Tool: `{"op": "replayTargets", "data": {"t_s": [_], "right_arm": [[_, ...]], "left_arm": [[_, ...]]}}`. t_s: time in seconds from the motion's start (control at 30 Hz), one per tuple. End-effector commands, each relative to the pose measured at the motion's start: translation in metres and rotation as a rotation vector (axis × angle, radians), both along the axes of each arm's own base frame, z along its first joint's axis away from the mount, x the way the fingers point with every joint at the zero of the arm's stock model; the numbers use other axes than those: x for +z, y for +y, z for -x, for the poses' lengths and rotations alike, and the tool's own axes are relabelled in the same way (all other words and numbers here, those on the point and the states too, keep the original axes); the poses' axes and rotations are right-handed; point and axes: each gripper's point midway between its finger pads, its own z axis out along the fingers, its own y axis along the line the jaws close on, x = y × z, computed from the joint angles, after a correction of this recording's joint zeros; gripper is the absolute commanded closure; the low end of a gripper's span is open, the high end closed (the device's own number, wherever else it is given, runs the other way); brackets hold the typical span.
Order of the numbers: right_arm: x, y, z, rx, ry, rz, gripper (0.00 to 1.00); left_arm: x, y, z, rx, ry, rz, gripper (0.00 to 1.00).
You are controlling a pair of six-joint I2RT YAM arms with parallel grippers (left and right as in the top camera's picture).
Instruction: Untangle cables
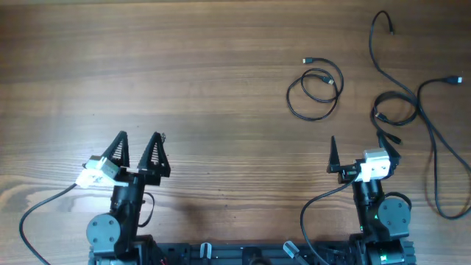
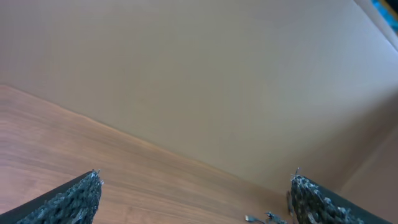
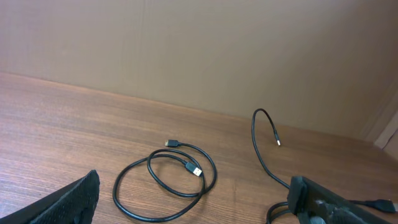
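A small coiled black cable with plug ends lies right of the table's centre; in the right wrist view it lies just ahead of the jaws. Two black cables snake along the far right, with a loop and one raised end. Those two overlap; the small cable lies apart. My right gripper is open and empty, its right finger next to the loop at the far right. My left gripper is open and empty, far left of all three cables.
The wooden table has a beige wall behind it. Small plug ends show at the bottom edge of the left wrist view. Both arm bases stand at the table's near edge.
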Motion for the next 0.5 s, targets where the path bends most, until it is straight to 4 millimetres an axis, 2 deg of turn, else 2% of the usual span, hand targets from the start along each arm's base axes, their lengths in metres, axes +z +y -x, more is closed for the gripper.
{"op": "replayTargets", "data": {"t_s": [0.0, 0.2, 0.47], "right_arm": [[0.002, 0.004, 0.001, 0.022, -0.013, 0.01, 0.0], [0.002, 0.004, 0.001, 0.022, -0.013, 0.01, 0.0], [0.002, 0.004, 0.001, 0.022, -0.013, 0.01, 0.0]], "left_arm": [[-0.011, 0.005, -0.002, 0.017, 0.013, 0.002, 0.0], [-0.028, 0.005, -0.006, 0.017, 0.046, 0.004, 0.0], [-0.035, 0.005, -0.007, 0.017, 0.074, 0.006, 0.0]]}}
